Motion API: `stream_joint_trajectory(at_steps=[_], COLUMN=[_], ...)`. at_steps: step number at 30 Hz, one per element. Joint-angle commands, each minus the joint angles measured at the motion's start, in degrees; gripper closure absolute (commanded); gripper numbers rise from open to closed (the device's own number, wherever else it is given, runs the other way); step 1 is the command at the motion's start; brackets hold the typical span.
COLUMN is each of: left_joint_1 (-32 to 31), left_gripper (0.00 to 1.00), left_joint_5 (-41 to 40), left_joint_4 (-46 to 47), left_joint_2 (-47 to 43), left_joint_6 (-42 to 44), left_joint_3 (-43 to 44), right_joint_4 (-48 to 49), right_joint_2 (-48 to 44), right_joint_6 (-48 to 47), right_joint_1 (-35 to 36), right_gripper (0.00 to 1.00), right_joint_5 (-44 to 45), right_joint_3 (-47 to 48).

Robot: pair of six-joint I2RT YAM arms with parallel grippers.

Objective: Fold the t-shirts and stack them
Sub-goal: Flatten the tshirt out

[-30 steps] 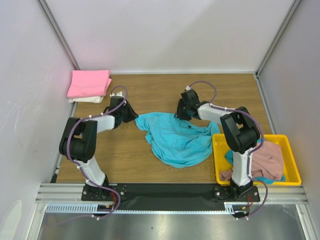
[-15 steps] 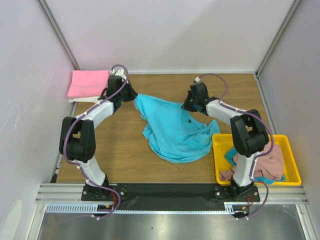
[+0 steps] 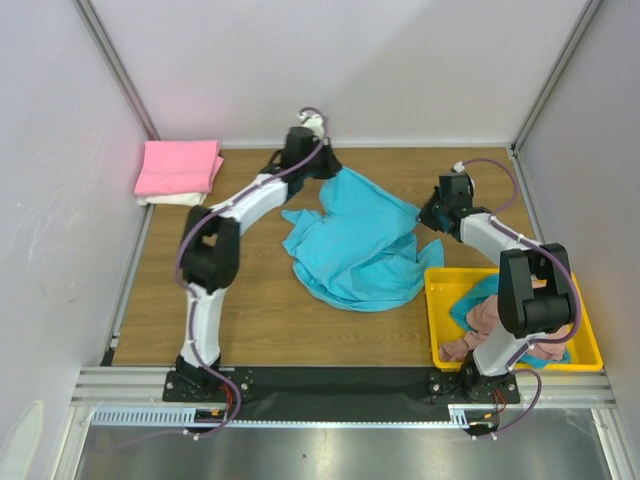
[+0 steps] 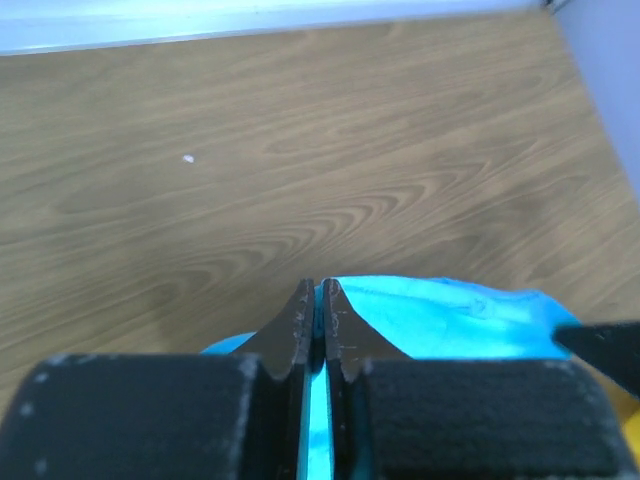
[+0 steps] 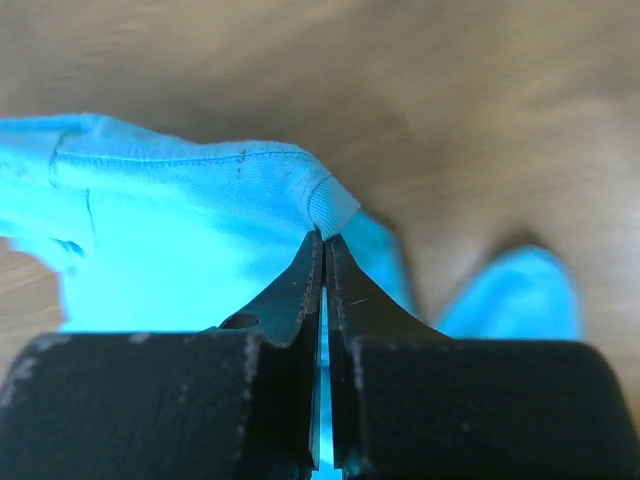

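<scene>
Moved: both arms have swung back and to the right vs 1 s ago. The turquoise t-shirt [image 3: 350, 245] went w/ them, and its far edge is now lifted and spread.
Table [image 3: 250, 300]: wood-grain top, flat, matte. White walls stand on 3 sides. Bare room lies left of the shirt and along the near edge.
Turquoise t-shirt, detail: soft knit, creased. Centre-right of table, far edge raised betw. the grippers, lower part bunched on the wood, right side touching the tray rim.
Yellow tray [image 3: 435, 320]: shallow plastic, rectangular, at near-right corner. Holds the crumpled dusty pink t-shirt [image 3: 480, 315] and the teal t-shirt [image 3: 462, 310].
Stack: bright pink t-shirt [image 3: 178, 165] folded square on the cream white t-shirt [image 3: 170, 199], far-left corner, well apart from the arms.
Left gripper [image 4: 316, 288]: near the back wall, fingers pressed together w/ turquoise cloth pinched betw. them.
Right gripper [image 5: 322, 240]: fingers pressed together, pinching the ribbed hem of the same shirt.
</scene>
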Motion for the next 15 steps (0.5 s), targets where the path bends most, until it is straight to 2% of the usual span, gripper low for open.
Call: stream_joint_trajectory(at_steps=[1,3,4,6,8,9,10,11,12,14,15], left_joint_1=[-3.31,-4.81,-5.17,-5.52,-5.44,-5.52,-5.52,-5.52,-5.52,-5.44,-5.09], left_gripper=[0.91,0.85,0.79,0.69,0.58,0.32,0.24,0.21,0.15,0.12,0.11], left_joint_5=[-7.40,-8.57,-8.74,-8.05,-6.82,-6.55,-6.29,-6.63,-7.59,-10.14,-12.41], left_joint_4=[-4.11,-7.17,-8.06,-9.22,-7.99,-7.90,-8.16,-9.81,-11.14,-15.25,-16.32], left_joint_2=[6.49,12.64,14.66,18.36,19.16,18.99,18.55,17.77,15.84,12.24,7.70], left_joint_6=[2.43,3.40,3.32,2.10,1.21,1.12,1.21,2.34,2.96,4.10,4.20], left_joint_3=[13.54,19.28,24.61,29.91,31.17,31.35,31.35,31.09,30.74,27.15,22.43], right_joint_4=[-1.01,-1.88,-1.98,-2.07,-2.15,-2.59,-3.20,-4.51,-5.48,-8.64,-10.14], right_joint_2=[-2.21,-1.51,-1.07,0.07,1.03,1.48,1.83,2.62,2.88,3.68,4.11], right_joint_6=[-1.30,-1.39,-1.39,-1.39,-1.65,-1.74,-2.09,-2.52,-2.96,-4.72,-5.16], right_joint_1=[-2.94,-4.60,-5.05,-6.28,-6.90,-7.51,-7.78,-7.95,-8.04,-8.04,-8.13], right_gripper=[1.00,1.00,1.00,1.00,1.00,1.00,1.00,1.00,0.96,0.79,0.56], right_joint_5=[2.56,2.65,2.56,1.69,1.51,1.07,0.63,0.45,0.36,-1.57,-2.01], right_joint_3=[-1.69,-2.13,-2.21,-2.30,-2.04,-1.17,-0.55,0.32,2.16,4.19,6.38])
